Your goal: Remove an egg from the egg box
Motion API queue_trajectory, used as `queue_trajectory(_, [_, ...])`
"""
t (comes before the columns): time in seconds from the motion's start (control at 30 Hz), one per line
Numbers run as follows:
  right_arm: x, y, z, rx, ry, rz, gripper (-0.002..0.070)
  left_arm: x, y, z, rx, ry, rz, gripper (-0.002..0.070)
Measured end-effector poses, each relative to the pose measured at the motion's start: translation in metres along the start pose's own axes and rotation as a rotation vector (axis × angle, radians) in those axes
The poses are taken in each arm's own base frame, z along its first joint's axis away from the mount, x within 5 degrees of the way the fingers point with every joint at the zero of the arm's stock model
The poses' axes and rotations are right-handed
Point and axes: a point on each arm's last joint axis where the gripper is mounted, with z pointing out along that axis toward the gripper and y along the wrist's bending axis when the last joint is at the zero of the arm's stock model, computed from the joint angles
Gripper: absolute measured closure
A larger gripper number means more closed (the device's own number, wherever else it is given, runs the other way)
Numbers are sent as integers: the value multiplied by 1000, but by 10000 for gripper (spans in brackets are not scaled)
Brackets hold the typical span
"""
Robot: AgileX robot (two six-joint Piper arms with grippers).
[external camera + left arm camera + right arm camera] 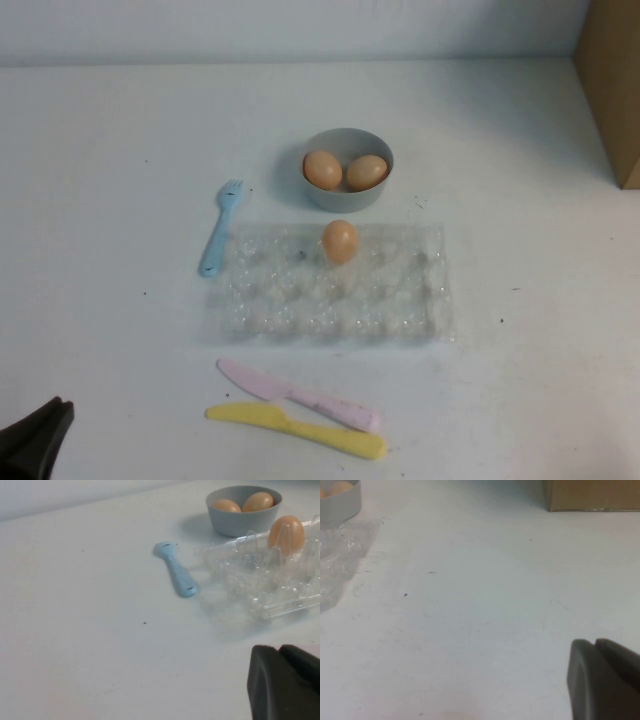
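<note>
One orange-brown egg (340, 240) stands in a back-row cup of the clear plastic egg box (400, 300) at the table's middle. It also shows in the left wrist view (286, 534), in the egg box (260, 587). Two look-alike eggs (322, 169) (366, 172) lie in the grey bowl (348, 194) just behind the box. My left gripper (50, 410) is moving at the near left corner, far from the box; its fingers (265, 680) are together and empty. My right gripper (595, 642) hangs over bare table right of the box, shut and empty, out of the high view.
A light blue fork (220, 228) lies left of the box. A pink knife (300, 396) and a yellow knife (300, 428) lie in front of it. A cardboard box (610, 90) stands at the far right edge.
</note>
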Motion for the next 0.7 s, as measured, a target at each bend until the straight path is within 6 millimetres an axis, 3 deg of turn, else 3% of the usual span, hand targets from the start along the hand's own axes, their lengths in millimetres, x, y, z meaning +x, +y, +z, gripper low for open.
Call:
queue_trajectory(0.3, [0,0,0,0,0,0,694,-1,11,-18,-168,-87,-19,678])
queue_trajectory(0.7, [0,0,0,0,1,0,694,21,12,-30,-274,85,-71,678])
